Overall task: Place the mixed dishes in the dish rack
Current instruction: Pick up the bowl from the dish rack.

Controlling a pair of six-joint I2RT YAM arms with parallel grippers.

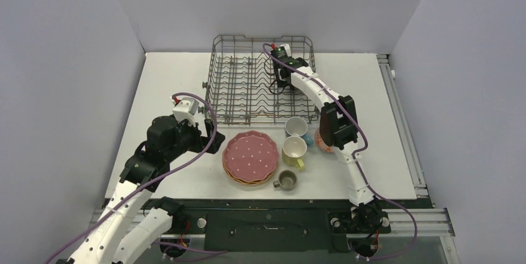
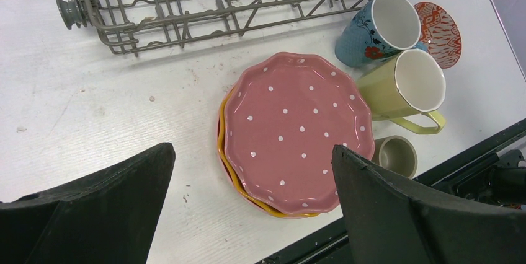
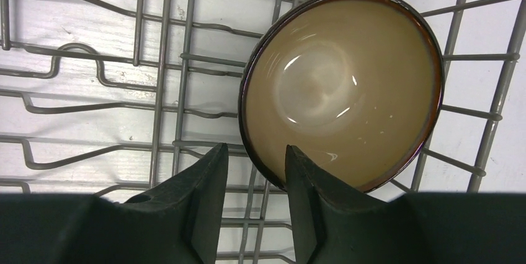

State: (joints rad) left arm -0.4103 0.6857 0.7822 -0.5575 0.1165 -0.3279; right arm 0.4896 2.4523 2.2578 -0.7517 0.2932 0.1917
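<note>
1. The right gripper (image 3: pixel 255 152), two black fingers at the bottom of the right wrist view, is part open. It straddles the near rim of the glossy dark brown bowl (image 3: pixel 341 84) with a sliver of space on either side, so it does not appear to clamp the bowl.
2. That bowl sits tilted among the wires of the grey metal wire dish rack (image 1: pixel 260 36). It is in the rack's upper right part in the top view.
3. The left gripper (image 2: pixel 251 149) hangs spread to its widest and holds nothing. It is above the white table (image 2: pixel 93 109), just left of the plates in the top view.
4. Outside the rack, at centre frame of the left wrist view, is the pink scalloped dotted plate (image 2: pixel 298 127). It tops a stack with an orange plate's edge (image 2: pixel 224 158) showing below.
5. To the right stand a blue flowered mug (image 2: pixel 363 41), a yellow mug (image 2: pixel 384 90) and a small grey-olive mug (image 2: pixel 394 155). A red-patterned bowl (image 2: pixel 441 31) is at the upper right.
6. Progress is judged early. Only the one bowl shows in the rack, and the plates, three mugs and patterned bowl are yet to be loaded.
</note>
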